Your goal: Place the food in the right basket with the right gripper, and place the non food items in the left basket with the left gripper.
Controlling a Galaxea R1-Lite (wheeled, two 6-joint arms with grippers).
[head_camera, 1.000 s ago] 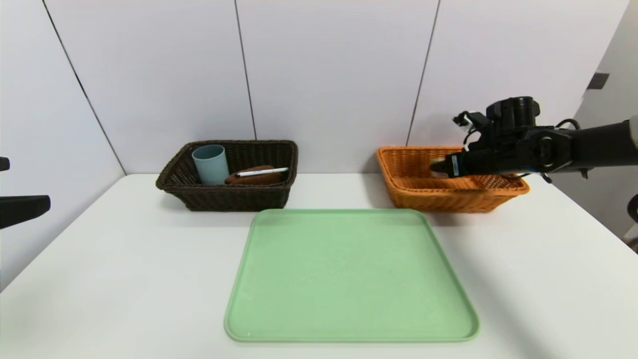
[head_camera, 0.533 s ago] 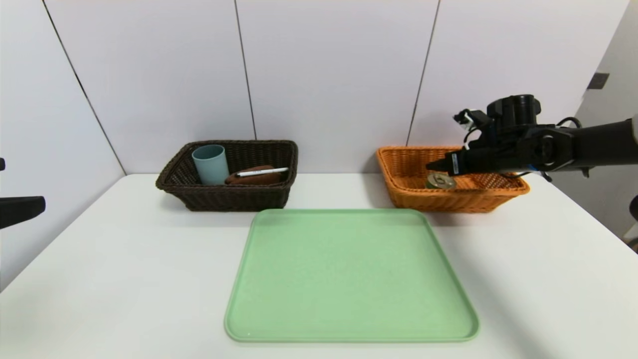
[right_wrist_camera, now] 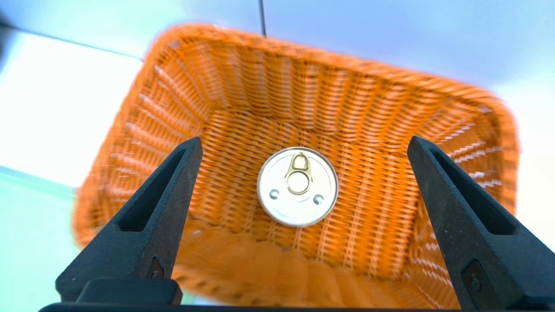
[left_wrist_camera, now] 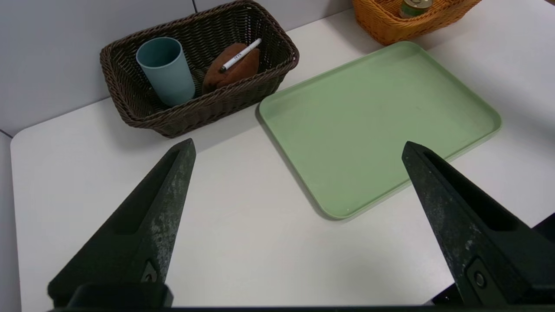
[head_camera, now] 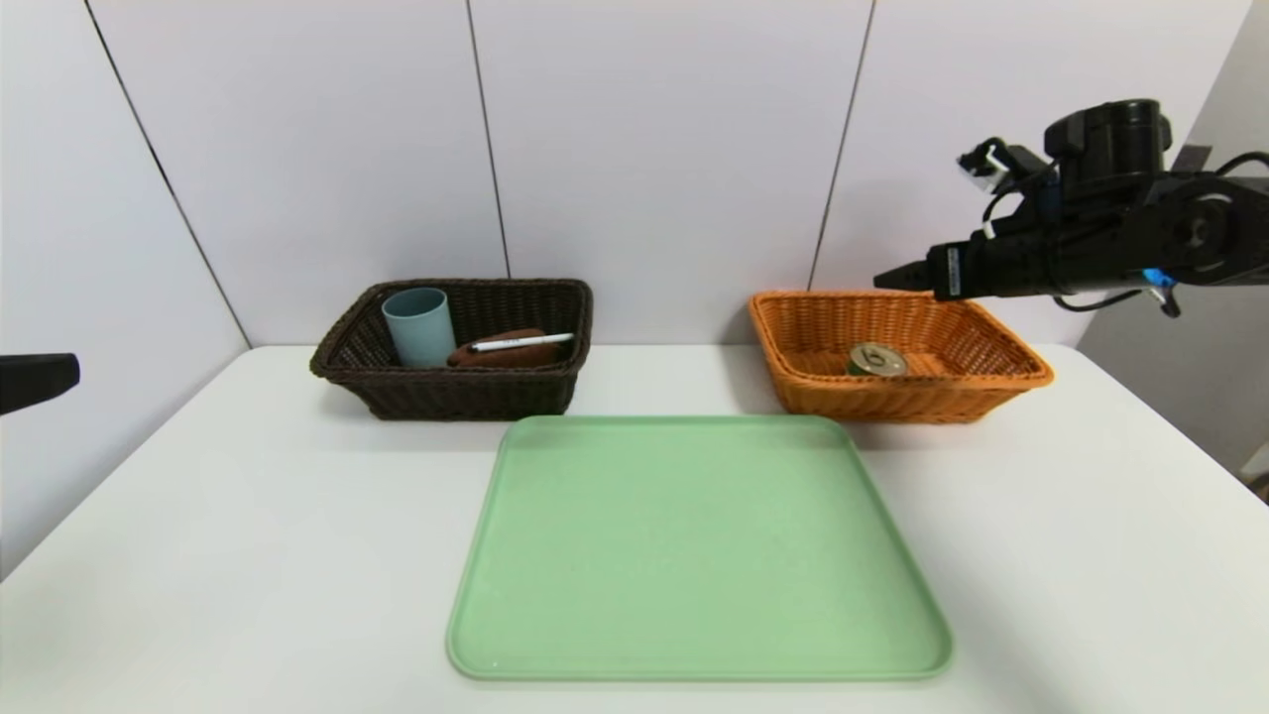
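step in hand, as you'd judge it: release done, retreat from the drop. right gripper hangs above the orange right basket, over its far side, jaws spread wide and holding nothing; in the right wrist view the fingers frame the tin with clear air on both sides.

food tin sits on the basket floor, roughly mid-basket, apart from the walls. it stands upright: short axis vertical, gold lid facing up, pull-ring tab pointing toward the basket's far wall. no long axis to speak of; it's wider than tall.

to do it well: lift straight up until your fingertips are above the rim before swinging back, so you don't snag the wicker or nudge the tin over. keep the jaws parted.

left basket holds the blue-grey cup upright, the brown cloth beside it, and the pen lying across the cloth, black tip toward the cup. green tray bare. left gripper parked at the table's left edge, jaws wide, nothing in them.

judgement: sorting looks complete.
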